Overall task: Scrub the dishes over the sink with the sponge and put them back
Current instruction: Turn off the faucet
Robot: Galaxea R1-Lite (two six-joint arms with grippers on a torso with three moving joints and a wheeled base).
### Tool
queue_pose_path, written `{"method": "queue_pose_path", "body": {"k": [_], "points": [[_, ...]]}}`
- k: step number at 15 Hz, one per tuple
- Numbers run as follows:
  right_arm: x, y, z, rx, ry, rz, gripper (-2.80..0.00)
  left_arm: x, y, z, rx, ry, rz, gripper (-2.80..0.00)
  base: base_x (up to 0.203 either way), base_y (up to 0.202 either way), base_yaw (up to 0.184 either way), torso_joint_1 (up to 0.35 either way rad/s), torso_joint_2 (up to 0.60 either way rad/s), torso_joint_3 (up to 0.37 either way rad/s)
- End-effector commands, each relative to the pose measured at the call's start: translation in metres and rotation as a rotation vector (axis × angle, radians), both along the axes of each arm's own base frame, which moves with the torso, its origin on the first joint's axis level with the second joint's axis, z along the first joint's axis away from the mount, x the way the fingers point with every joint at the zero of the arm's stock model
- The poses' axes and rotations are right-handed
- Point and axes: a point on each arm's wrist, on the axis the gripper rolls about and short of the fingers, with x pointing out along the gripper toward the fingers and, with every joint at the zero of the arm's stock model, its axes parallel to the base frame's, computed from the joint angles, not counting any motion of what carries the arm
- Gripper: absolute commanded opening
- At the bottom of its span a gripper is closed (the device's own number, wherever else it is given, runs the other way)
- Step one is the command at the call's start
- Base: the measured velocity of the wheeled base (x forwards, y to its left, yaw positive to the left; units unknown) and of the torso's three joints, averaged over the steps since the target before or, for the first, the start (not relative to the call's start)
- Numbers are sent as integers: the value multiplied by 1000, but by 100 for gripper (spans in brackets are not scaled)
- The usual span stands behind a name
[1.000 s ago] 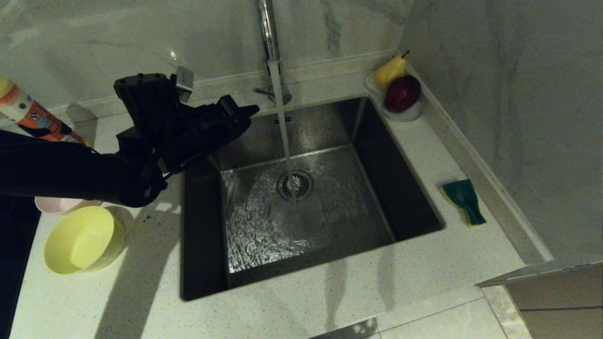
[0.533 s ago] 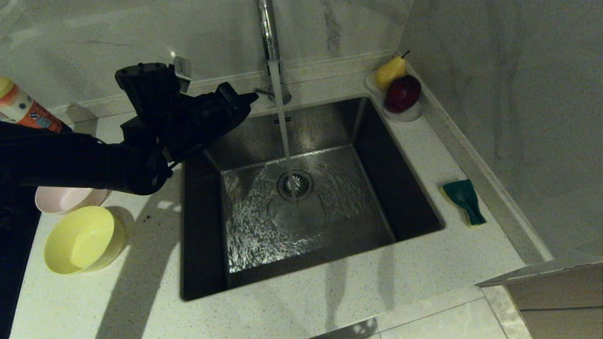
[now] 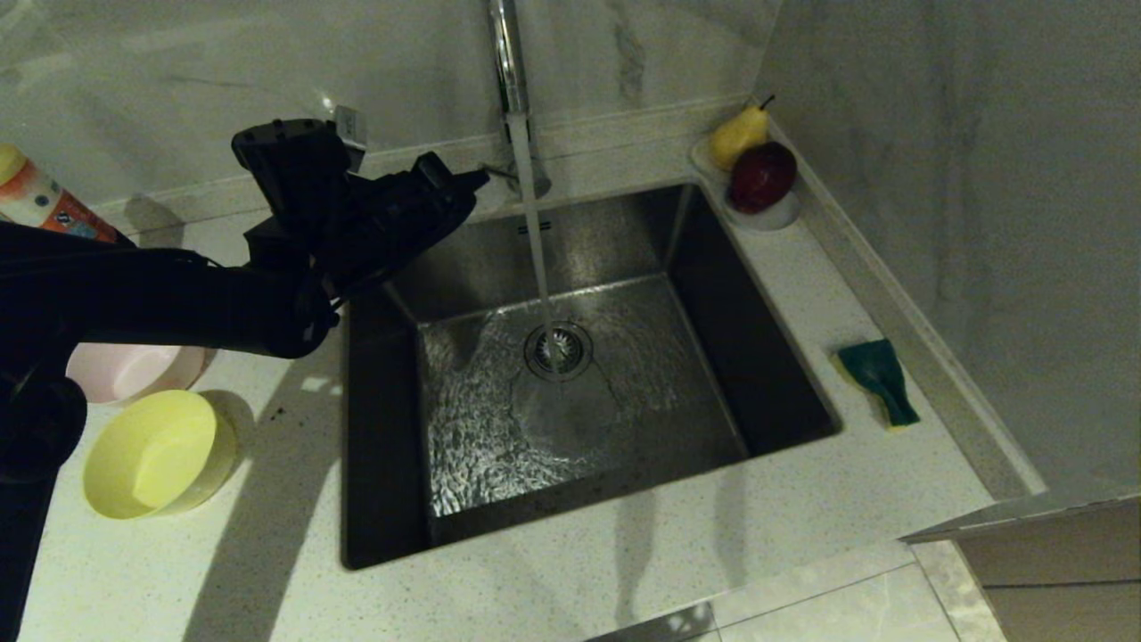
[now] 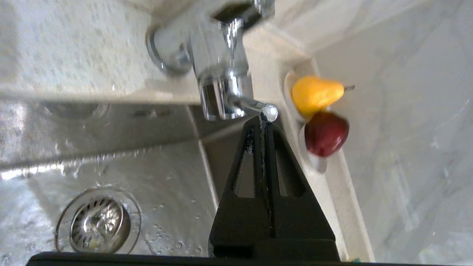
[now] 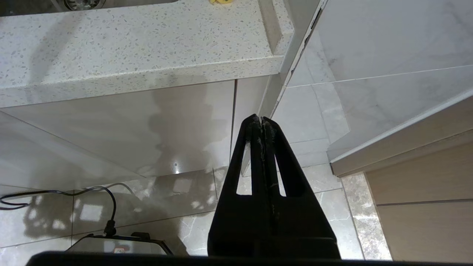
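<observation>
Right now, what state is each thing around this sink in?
tap: running
sink: wet, no dishes inside
left gripper: shut, empty, at the tap lever
right gripper: shut, parked out past the counter's front edge
yellow bowl: upright on counter
pink bowl: upright, partly hidden
sponge: lying untouched, green face up

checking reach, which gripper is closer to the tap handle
Left. The left gripper sits shut right at the tap handle; the right gripper hangs out past the counter's front edge.

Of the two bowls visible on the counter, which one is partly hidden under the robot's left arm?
The pale pink bowl: the arm covers its far side. The yellow bowl, nearer the counter's front edge, lies fully in view.
</observation>
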Motion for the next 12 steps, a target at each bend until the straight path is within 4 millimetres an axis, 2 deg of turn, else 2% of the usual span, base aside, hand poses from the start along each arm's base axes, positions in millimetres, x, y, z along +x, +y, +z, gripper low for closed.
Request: {"method": "queue_pose_path", "body": {"k": [1, 4, 10, 12], "points": [[0, 0, 0, 0, 2, 1, -280, 5, 4, 2, -20, -5, 6, -280, 0, 0, 0, 0, 0, 0], [0, 0, 0, 0, 2, 1, -280, 11, 4, -2, -22, -6, 8, -280, 0, 0, 0, 0, 0, 0], [0, 0, 0, 0, 2, 1, -280, 17, 5, 16, -31, -42, 15, -280, 0, 0, 0, 0, 0, 0], [0, 0, 0, 0, 2, 1, -280, 25, 5, 13, -31, -42, 18, -280, 0, 0, 0, 0, 0, 0]]}}
